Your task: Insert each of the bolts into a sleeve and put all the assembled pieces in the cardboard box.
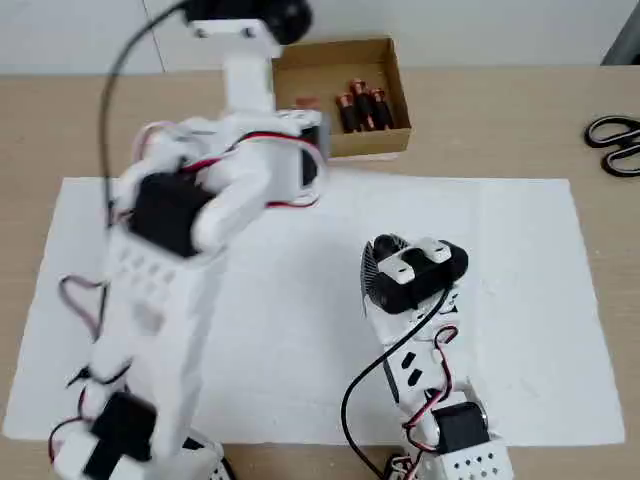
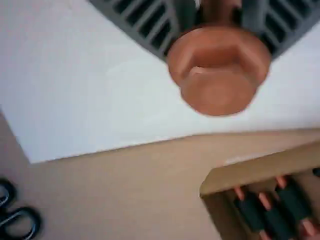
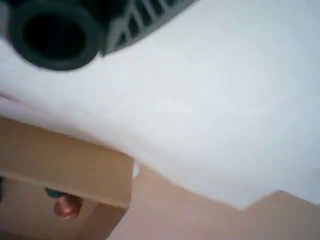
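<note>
The wooden counter [image 1: 500, 110] carries a white sheet [image 1: 500, 300]. The cardboard box [image 1: 372, 143] sits at the sheet's far edge and holds three assembled pieces [image 1: 362, 108], and seemingly a fourth. The left hand [image 2: 217, 10] is clenched on a copper bolt [image 2: 217, 70] above the sheet, and the right hand [image 3: 65, 17] grasps an empty black sleeve [image 3: 52, 32] just beside the box. Assessment: the task is well advanced, with what is apparently the last pair not yet joined or boxed.

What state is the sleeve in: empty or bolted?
Empty: the sleeve shows a dark open bore; the bolt sits apart in the left pincer.
</note>
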You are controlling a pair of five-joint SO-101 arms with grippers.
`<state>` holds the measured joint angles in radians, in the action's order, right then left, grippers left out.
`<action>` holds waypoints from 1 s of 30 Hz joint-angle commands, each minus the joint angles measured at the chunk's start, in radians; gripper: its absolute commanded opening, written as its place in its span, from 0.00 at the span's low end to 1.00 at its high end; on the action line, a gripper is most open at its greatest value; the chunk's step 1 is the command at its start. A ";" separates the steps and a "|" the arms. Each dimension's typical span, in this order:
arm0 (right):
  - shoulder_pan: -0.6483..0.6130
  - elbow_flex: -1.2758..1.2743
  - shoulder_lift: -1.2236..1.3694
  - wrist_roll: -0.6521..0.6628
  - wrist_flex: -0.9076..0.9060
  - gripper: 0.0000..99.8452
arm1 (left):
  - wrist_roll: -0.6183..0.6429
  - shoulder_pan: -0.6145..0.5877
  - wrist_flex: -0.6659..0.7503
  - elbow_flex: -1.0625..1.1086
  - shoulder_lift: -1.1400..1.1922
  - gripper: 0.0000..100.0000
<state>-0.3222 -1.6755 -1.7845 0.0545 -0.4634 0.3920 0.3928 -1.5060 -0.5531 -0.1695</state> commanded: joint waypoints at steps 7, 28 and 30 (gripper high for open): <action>-0.002 -0.009 -0.012 -0.011 -0.025 0.00 | 0.014 -0.002 0.055 0.231 -0.273 0.01; -0.119 -0.009 -0.002 -0.012 -0.027 0.00 | -0.078 0.005 0.852 1.402 -0.922 0.01; -0.122 -0.009 -0.002 -0.012 -0.027 0.00 | -0.080 0.026 0.911 1.495 -0.961 0.01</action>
<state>-0.4358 -1.6755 -1.7845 0.0545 -0.4864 0.3046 0.3897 -0.7173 0.8355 -1.0687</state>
